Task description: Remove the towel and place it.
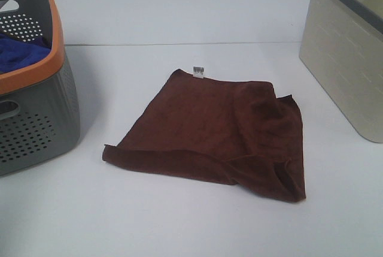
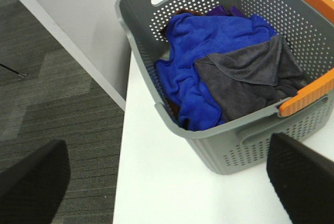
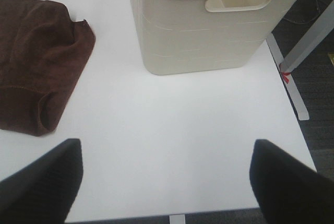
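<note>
Both jaws gape empty, towel (image 1: 212, 134) lying flat.

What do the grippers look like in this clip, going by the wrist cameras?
Only the fingertips show. The left gripper has two black fingers with a finely textured, matte surface and rounded ends. The right gripper looks the same: broad, blunt black fingers with a fine grid-like texture. No cables, markings or arm links appear, and neither arm shows in the high view.

The high camera looks down across the bench (image 1: 179, 227). Both wrist cameras look down: left near the grey basket (image 2: 229, 151), right about as high, sharing the towel (image 3: 36, 62).
</note>
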Robot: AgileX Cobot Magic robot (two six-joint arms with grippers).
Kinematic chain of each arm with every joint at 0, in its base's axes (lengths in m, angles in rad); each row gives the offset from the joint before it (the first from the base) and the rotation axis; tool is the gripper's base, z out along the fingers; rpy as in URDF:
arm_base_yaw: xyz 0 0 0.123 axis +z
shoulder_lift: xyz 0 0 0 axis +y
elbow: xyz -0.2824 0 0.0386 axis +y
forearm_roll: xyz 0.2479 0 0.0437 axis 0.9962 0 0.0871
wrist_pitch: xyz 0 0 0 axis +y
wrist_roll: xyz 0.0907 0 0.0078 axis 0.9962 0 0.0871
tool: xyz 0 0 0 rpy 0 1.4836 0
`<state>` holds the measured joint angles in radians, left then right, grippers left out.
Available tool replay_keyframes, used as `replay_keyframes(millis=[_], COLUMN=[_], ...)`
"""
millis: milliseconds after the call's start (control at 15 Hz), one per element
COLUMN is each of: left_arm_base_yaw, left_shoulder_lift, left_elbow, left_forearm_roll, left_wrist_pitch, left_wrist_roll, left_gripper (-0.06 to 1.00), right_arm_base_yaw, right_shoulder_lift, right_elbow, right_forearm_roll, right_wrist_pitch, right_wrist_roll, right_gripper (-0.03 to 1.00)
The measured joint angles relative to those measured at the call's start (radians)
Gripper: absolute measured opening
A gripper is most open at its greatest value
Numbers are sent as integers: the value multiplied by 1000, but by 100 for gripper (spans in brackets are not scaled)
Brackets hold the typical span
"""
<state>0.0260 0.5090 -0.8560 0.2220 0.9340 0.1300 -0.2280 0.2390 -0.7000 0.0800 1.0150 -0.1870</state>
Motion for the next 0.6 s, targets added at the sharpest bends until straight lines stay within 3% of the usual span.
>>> replay_keyframes(millis=[333,600], left_arm_base_yaw=[-1,-1], left_shoulder_lift=[-285,-504], left_elbow=[142,267], left_forearm_roll=[35,38], left_wrist_pitch=[74,144], left_wrist_roll=[-98,-157], left_gripper=[98,98], right_arm_base_yaw=[0,0], right_shoulder_lift=[-180,-244], right_elbow=[78,96], right_forearm_roll=[5,6], right_wrist_pitch=[21,70], right_wrist_roll=[-49,-16], right_gripper=[76,76])
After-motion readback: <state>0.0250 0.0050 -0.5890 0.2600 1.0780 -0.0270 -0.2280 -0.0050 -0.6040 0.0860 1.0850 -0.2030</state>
